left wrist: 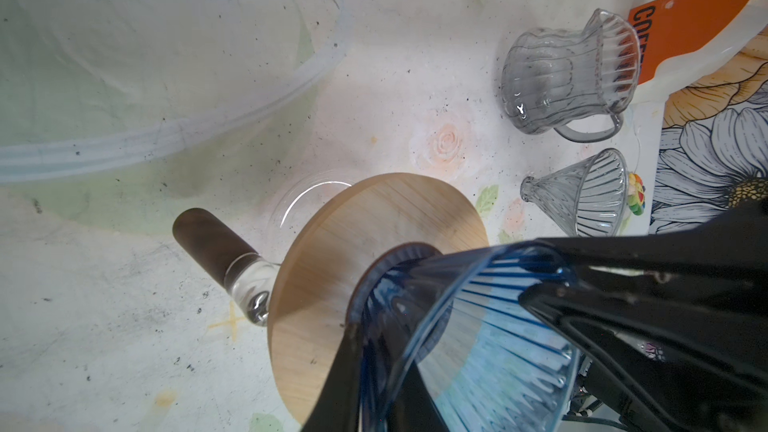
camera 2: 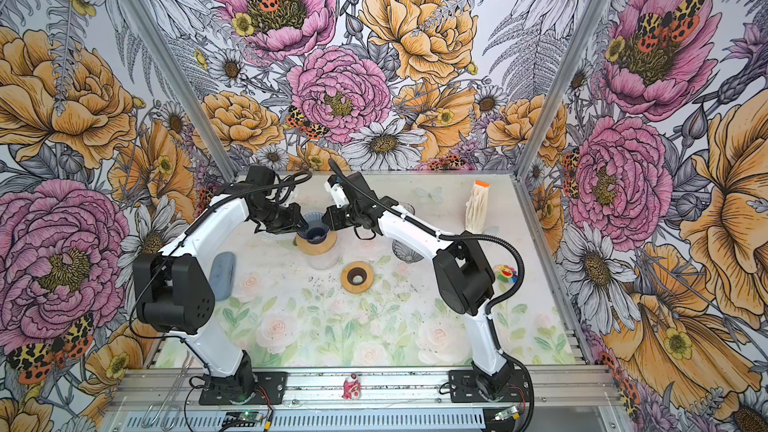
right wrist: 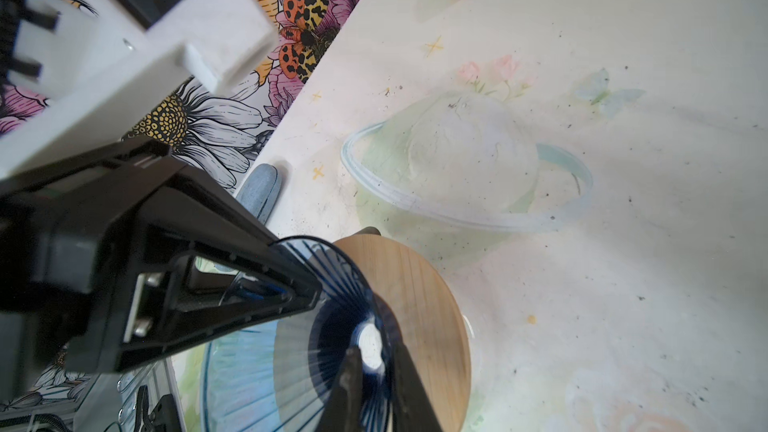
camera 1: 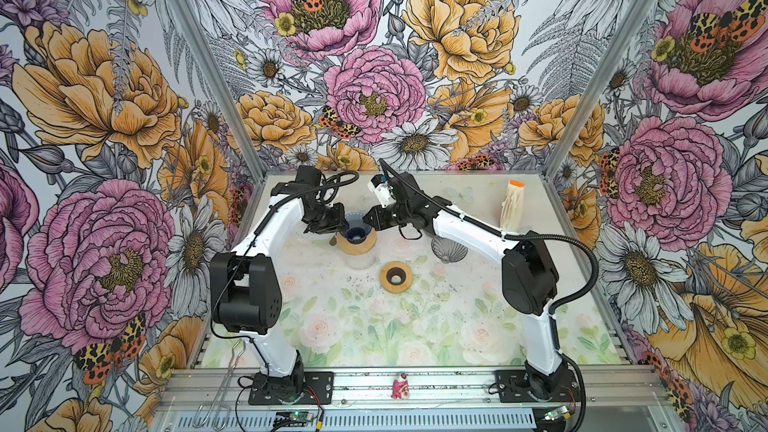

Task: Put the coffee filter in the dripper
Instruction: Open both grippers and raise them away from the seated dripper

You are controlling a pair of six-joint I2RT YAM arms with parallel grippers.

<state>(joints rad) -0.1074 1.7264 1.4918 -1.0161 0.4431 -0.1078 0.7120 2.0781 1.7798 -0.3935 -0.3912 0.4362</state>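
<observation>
Well, your left gripper (camera 1: 344,224) and right gripper (camera 1: 366,218) both pinch the empty dripper (camera 1: 356,234); the filter pack (camera 1: 512,205) stands untouched, centre right.

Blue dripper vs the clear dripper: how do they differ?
The blue dripper is blue-tinted; the clear dripper is clear grey. The blue dripper stands upright in a wooden ring on a glass server; the clear dripper lies on its side on the table. Both are ribbed glass cones, empty inside.
</observation>
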